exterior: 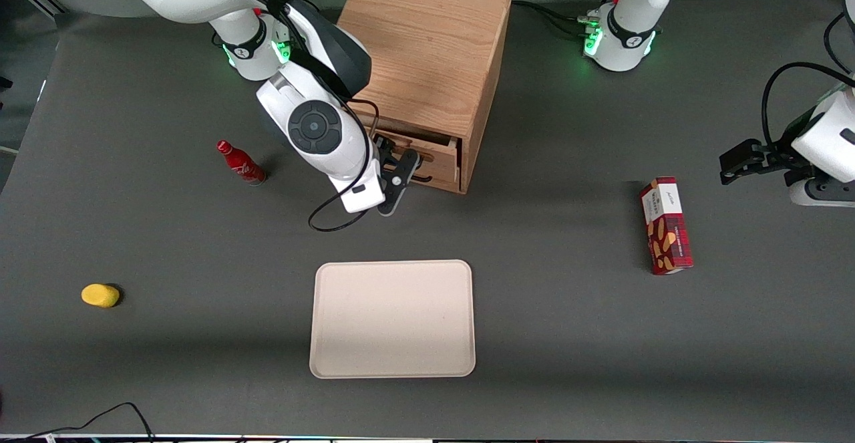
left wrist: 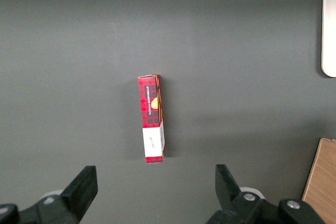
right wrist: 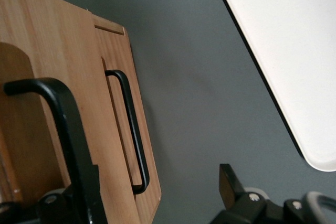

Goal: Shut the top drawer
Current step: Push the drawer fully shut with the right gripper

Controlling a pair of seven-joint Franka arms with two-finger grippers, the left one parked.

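Observation:
The light oak cabinet [exterior: 427, 55] stands at the back of the table. Its top drawer [exterior: 437, 161] is pulled out a little, and a dark gap shows above its front. My right gripper [exterior: 399, 182] is open and sits right at the drawer front, at the end toward the working arm. In the right wrist view the gripper [right wrist: 152, 177] straddles the drawer front [right wrist: 105, 145]. One finger [right wrist: 68, 129] is over the wood, the other [right wrist: 228, 182] is out over the table. The black wire handle [right wrist: 131, 129] lies between them, not gripped.
A beige tray [exterior: 393, 318] [right wrist: 283, 51] lies nearer the front camera than the cabinet. A red bottle [exterior: 240, 162] and a yellow object [exterior: 100, 294] lie toward the working arm's end. A red biscuit box [exterior: 666, 224] [left wrist: 151, 119] lies toward the parked arm's end.

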